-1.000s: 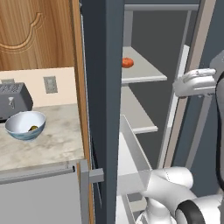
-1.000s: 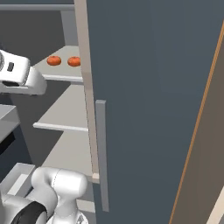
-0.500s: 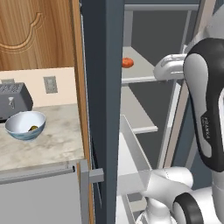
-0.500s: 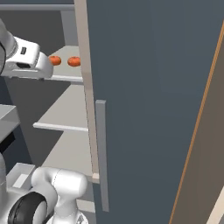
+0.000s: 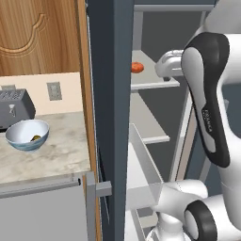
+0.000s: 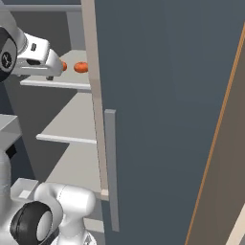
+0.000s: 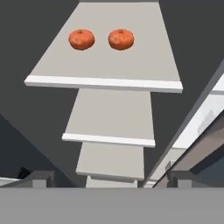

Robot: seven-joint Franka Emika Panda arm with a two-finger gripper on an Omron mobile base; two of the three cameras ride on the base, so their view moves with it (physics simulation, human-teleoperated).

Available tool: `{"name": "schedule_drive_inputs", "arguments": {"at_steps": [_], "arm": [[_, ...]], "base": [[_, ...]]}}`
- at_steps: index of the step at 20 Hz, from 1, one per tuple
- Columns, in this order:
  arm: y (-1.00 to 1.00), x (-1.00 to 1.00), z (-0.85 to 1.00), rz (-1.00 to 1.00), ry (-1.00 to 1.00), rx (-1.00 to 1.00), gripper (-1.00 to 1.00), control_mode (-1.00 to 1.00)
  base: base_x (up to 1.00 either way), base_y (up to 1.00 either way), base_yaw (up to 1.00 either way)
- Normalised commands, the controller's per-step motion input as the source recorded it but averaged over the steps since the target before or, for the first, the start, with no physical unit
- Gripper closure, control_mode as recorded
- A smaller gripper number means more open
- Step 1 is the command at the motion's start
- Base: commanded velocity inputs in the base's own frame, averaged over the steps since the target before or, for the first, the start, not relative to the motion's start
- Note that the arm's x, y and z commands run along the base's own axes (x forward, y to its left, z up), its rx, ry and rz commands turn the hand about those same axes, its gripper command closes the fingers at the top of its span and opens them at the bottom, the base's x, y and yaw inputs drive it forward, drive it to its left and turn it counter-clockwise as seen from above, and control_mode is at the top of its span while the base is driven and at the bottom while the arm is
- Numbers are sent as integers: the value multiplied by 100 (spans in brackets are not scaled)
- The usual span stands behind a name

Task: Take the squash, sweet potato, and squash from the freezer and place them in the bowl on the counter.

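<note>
The white two-finger gripper (image 6: 48, 72) is hanging released, jaws spread wide and grasping nothing, at the front edge of the upper pale grey shelf (image 7: 105, 65) inside the tall dark slate-grey freezer (image 5: 110, 94). Two round orange-red squashes (image 7: 81, 39) are sitting side by side toward the back of that shelf, apart from each other and well clear of the fingertips (image 7: 39, 178). Something small and dark is lying in the round pale blue-and-white bowl (image 5: 26, 134), which is resting on the beige-grey marbled counter (image 5: 56, 155) beside a grey toaster (image 5: 14, 106); I judge it to be the sweet potato, though it is too small to tell. The step in hand looks like the approach for a squash. The next move calls for reaching deeper over the shelf, lining the jaws around one squash without nudging its neighbour, then closing.
</note>
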Motion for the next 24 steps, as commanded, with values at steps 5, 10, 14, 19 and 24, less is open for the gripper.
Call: {"name": "schedule_drive_inputs", "arguments": {"at_steps": [5, 10, 14, 19, 24], "arm": [[5, 47, 13, 0, 1, 0, -100, -100], [0, 43, -9, 1, -2, 0, -100, -100], [0, 3, -56, 2, -30, 0, -100, -100], [0, 37, -29, 0, -22, 1, -100, -100], [4, 82, 1, 0, 0, 2, -100, -100]], "base": [[0, 0, 0], [0, 0, 0], [0, 0, 0], [0, 0, 0], [0, 0, 0]]}}
